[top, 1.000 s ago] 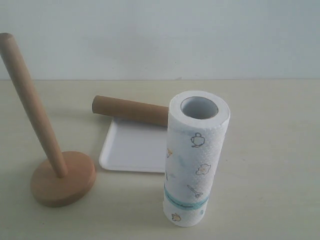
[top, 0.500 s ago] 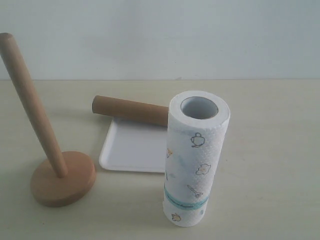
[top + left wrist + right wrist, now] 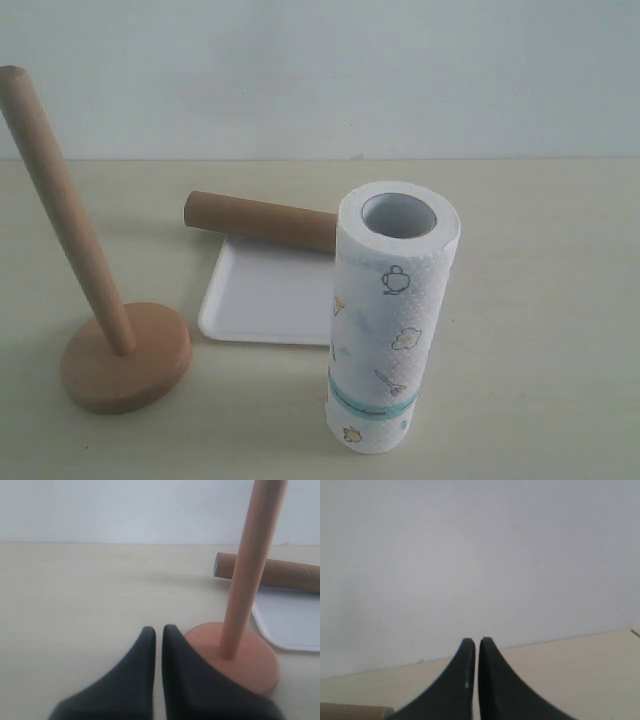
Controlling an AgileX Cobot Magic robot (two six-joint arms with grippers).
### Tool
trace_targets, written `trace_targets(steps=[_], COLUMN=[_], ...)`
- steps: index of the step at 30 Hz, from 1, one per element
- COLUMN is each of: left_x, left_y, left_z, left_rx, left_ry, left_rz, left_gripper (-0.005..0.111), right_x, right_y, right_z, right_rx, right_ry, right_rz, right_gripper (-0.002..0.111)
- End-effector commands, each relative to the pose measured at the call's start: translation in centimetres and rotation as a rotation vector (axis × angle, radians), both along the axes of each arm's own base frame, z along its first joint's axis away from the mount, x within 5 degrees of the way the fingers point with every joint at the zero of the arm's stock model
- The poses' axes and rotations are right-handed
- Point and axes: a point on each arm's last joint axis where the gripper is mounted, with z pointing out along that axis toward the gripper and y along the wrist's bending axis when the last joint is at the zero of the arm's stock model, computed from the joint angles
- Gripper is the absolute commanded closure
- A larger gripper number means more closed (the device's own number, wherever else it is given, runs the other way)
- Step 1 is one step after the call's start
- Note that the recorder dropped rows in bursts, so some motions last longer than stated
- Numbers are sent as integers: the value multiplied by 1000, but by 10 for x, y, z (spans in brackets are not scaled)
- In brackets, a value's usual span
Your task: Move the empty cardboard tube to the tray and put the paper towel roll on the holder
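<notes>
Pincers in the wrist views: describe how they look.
The left pincer and right pincer look alike: each has two matte black fingers, broad at the base and curving to narrow rounded tips. No cables or markings show, bar a tiny pale speck on one right finger. The arms are unseen.

The paper towel roll [image 3: 393, 320] hides one cardboard tube [image 3: 258, 220] end and, apparently, a tray [image 3: 265, 297] corner.
</notes>
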Motion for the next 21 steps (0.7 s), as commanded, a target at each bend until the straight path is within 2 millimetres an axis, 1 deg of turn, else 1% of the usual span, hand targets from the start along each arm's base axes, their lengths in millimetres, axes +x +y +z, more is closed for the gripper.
trace_targets(steps=[1,3,6,8,10,13,16,18,21], left_x=[0,0,0,0,0,0,0,0,0], left_y=[0,0,0,0,0,0,0,0,0], left_z=[-1,-1,-1,-1,-1,-1,-1,-1,-1], left_rx=[8,8,8,8,8,8,8,8,8], left_ry=[-1,-1,-1,-1,-1,-1,-1,-1,-1], left_rz=[1,1,1,1,1,1,1,1,1], left_gripper=[103,103,103,103,103,103,103,103,103], right_x=[1,3,10,17,22,30,34,34,29], right_y=[0,0,2,6,12,26,46,62,85], right_z=[3,-2,-14,-23,-29,-38,-45,-49,-53], right_rx=[60,66,59,48,0,-96,-182,-254,-354], right_ry=[-8,42,181,252,301,373,408,401,364], right_rz=[5,5,17,53,110,236,392,510,679], right_gripper=[106,106,106,106,106,106,106,106,105])
